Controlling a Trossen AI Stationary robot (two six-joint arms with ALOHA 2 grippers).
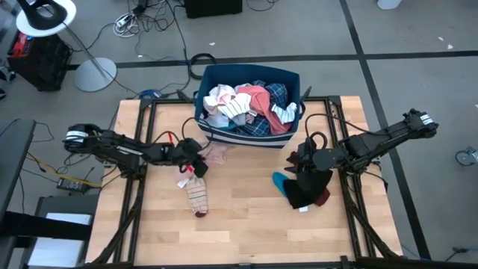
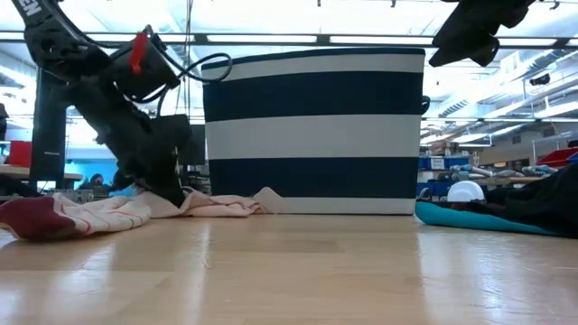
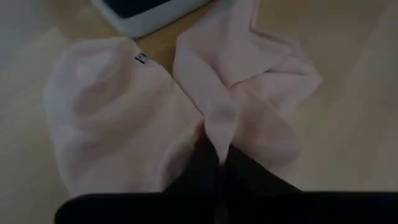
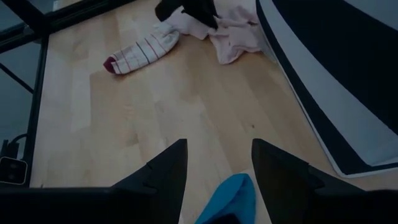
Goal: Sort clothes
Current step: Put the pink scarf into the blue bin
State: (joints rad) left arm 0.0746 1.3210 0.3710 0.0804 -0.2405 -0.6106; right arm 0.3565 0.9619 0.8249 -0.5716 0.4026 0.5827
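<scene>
Pinching a pale pink garment (image 3: 186,106), the left gripper (image 3: 217,163) has its fingers drawn together on a raised fold at the cloth's middle (left wrist view shows fabric gathered right into the tips). In the high view that gripper (image 1: 196,161) sits just in front of the bin (image 1: 203,112), at its left corner, w/ the pink piece (image 1: 215,155) touching the bin's foot. Just beside it, toward the table's near edge, lies a striped sock (image 1: 198,196), long axis running front-to-back, dark red toe nearest the edge; it's well within the left arm's reach and far from the right.

Right gripper (image 1: 305,159) hovers over the table's right half, fingers apart and empty, above a dark pile (image 1: 308,190) w/ a teal piece (image 1: 281,181) at its left edge. Probably that pile is the dark-clothes group, though I can't tell its pieces apart.

Farthest back, the bin holds the unsorted heap: white, pink, plaid items (image 1: 250,104).

The pink piece lies directly under the left hand, so the lift is that arm's job.
</scene>
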